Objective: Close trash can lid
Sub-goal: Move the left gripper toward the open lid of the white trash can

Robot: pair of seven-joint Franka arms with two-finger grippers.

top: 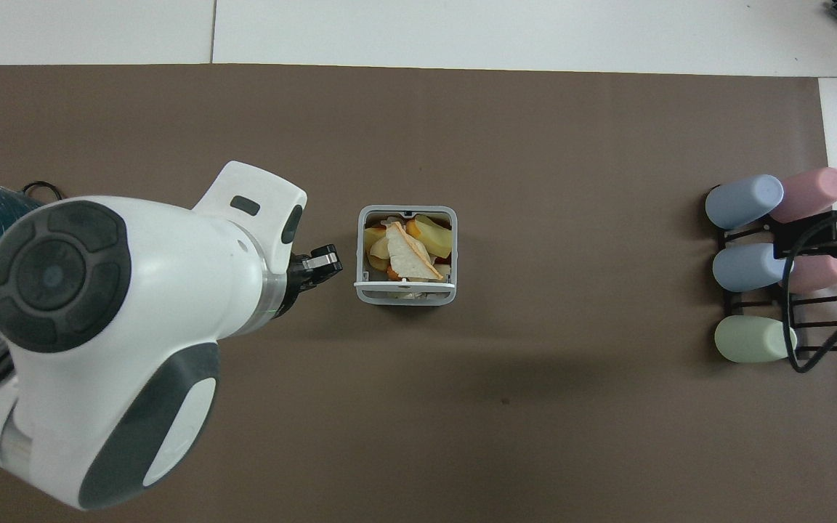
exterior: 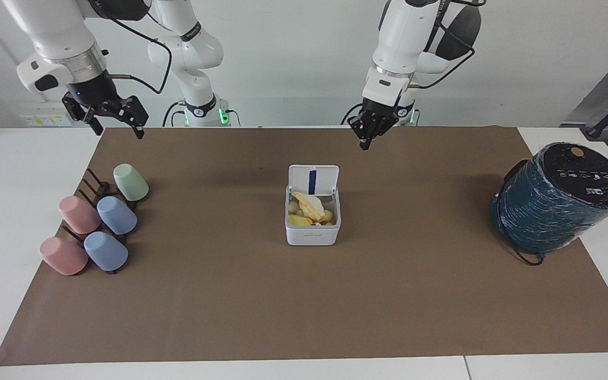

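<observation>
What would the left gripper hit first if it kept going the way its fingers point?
Likely the brown mat, on the robots' side of the upright lid. The left gripper points down, up in the air; depth is uncertain.

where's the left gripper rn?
The left gripper is raised over the mat, short of the open lid of the trash can, on the left arm's side.

Clearance around the trash can (exterior: 312, 224)

Bare mat (exterior: 219, 295) surrounds it; the upright lid (exterior: 313, 180) blocks its robot-facing edge.
</observation>
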